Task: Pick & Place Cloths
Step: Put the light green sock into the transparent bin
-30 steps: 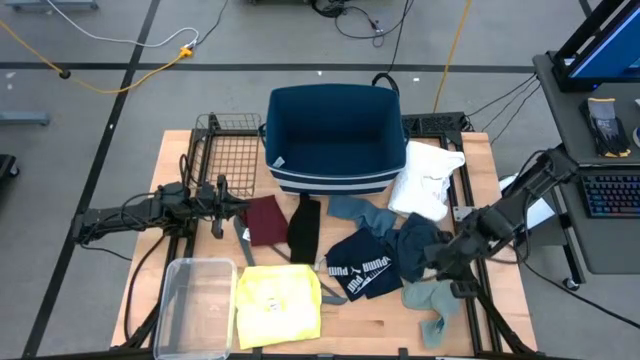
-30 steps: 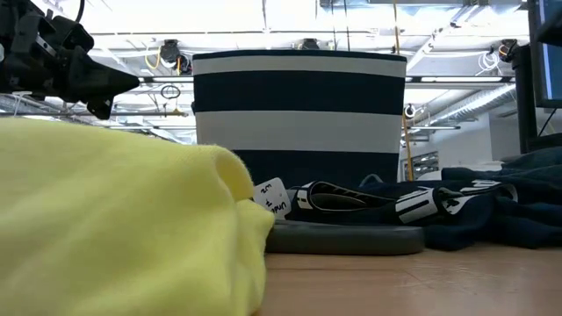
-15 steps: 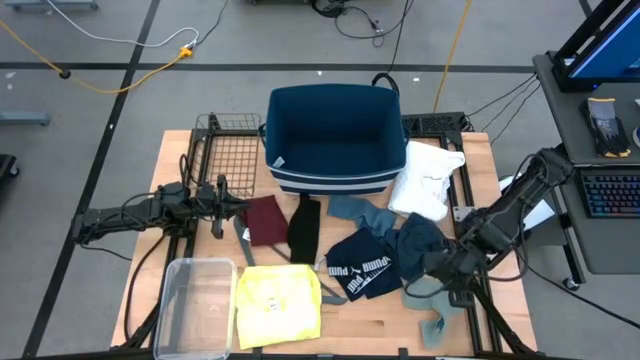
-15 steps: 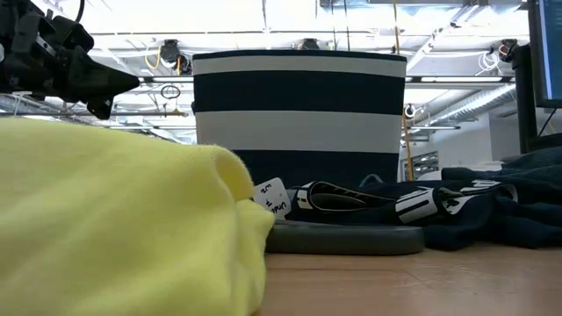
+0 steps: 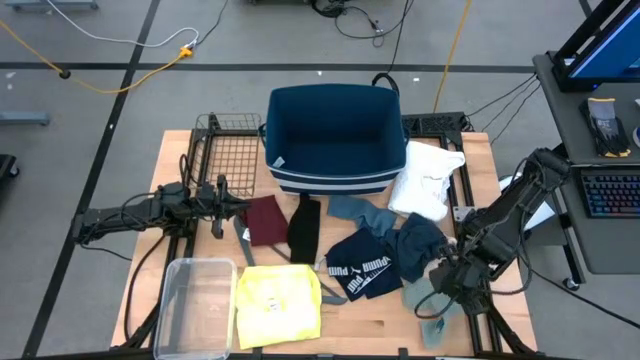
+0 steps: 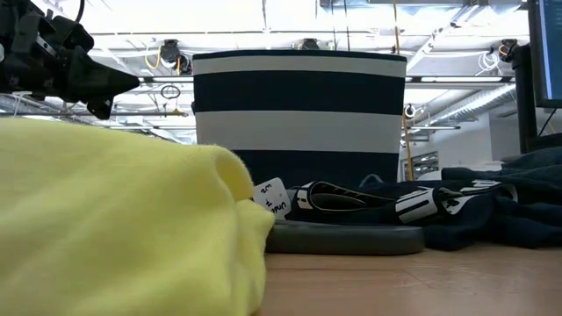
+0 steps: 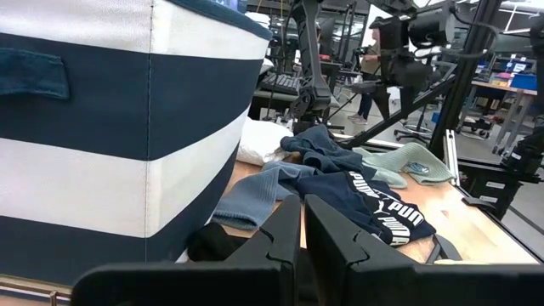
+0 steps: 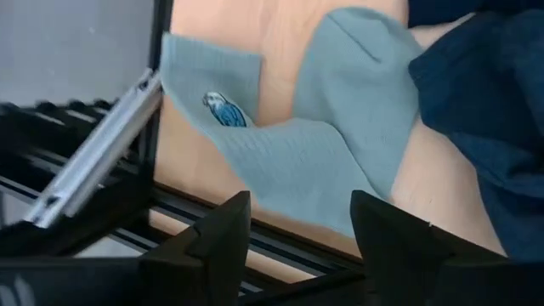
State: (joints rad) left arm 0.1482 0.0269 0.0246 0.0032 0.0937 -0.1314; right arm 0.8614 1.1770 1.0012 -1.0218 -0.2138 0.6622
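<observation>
Hovering over the tabletop's (image 5: 370, 325) right front corner, the right tool (image 5: 437, 283) is spreading its fingers wide above a pale green piece (image 8: 340, 144), holding nothing. That piece is lying crumpled with a small bird logo, its long axis running toward the front edge. Eight cloths are lying in front of one striped bin (image 5: 335, 135): yellow T-shirt (image 5: 277, 304), maroon piece (image 5: 266, 219), black piece (image 5: 304, 227), grey-blue piece (image 5: 355, 212), navy lettered fabric (image 5: 365, 269), another navy piece (image 5: 420, 243), white shirt (image 5: 428, 178) and the green one. The left tool (image 7: 303, 234) is waiting pinched shut near the maroon piece
</observation>
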